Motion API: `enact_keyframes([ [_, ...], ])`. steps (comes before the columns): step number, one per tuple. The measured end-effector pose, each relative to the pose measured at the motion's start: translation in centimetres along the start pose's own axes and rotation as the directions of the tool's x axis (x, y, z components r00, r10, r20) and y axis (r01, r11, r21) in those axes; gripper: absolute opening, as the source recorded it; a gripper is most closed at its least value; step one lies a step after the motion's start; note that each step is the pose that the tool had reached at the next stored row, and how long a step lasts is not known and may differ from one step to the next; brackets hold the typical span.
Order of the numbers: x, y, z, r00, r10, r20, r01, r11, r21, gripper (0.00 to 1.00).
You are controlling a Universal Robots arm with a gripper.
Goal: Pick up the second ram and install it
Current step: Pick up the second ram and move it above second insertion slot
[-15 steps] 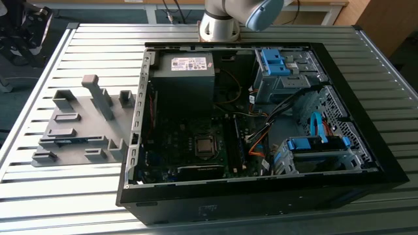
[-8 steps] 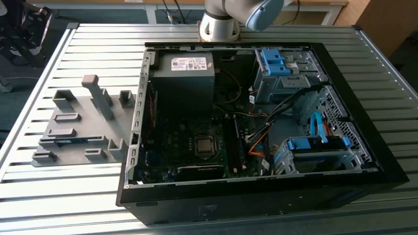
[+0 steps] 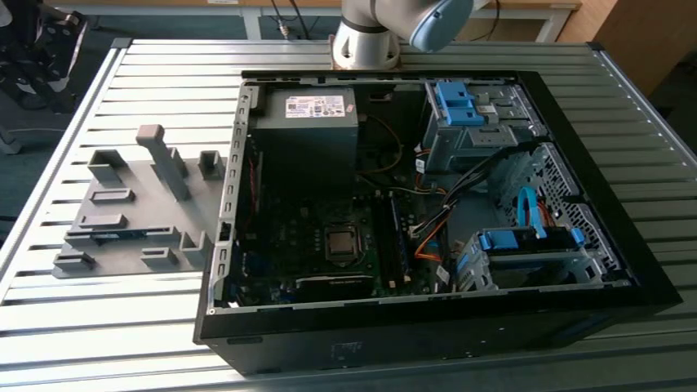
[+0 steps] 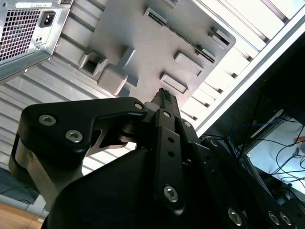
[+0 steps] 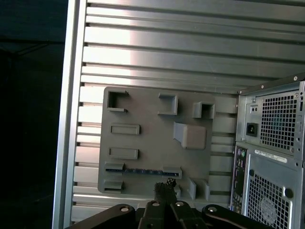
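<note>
Looking down from the wrist, we take the slatted table (image 3: 130,343) first, since it carries everything; the open computer case (image 3: 436,335) lies on its side off to one flank of the pincer, its board turned upward, which we judge lets a stick be pressed in from above; the grey holder plate (image 5: 152,143) sits beneath the pincer and just beside the case, its raised blocks there, we think, to keep parts at known spots; the pincer (image 5: 164,187) hangs over the plate's edge, fingers pressed together with nothing between them; the second ram (image 5: 143,170) rests in the plate between two end blocks, just ahead of the fingertips and below them, not yet lifted.
</note>
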State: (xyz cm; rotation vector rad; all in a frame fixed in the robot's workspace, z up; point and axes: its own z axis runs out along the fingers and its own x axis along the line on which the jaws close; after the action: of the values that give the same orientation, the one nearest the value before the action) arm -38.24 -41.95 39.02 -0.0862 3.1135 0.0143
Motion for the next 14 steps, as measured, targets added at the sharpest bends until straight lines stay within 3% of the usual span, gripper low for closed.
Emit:
enact_keyframes([
  [14, 0.00, 0.00, 0.00, 0.9999, -0.011, -0.0001, 0.011, 0.9999, -0.0003, 0.11],
])
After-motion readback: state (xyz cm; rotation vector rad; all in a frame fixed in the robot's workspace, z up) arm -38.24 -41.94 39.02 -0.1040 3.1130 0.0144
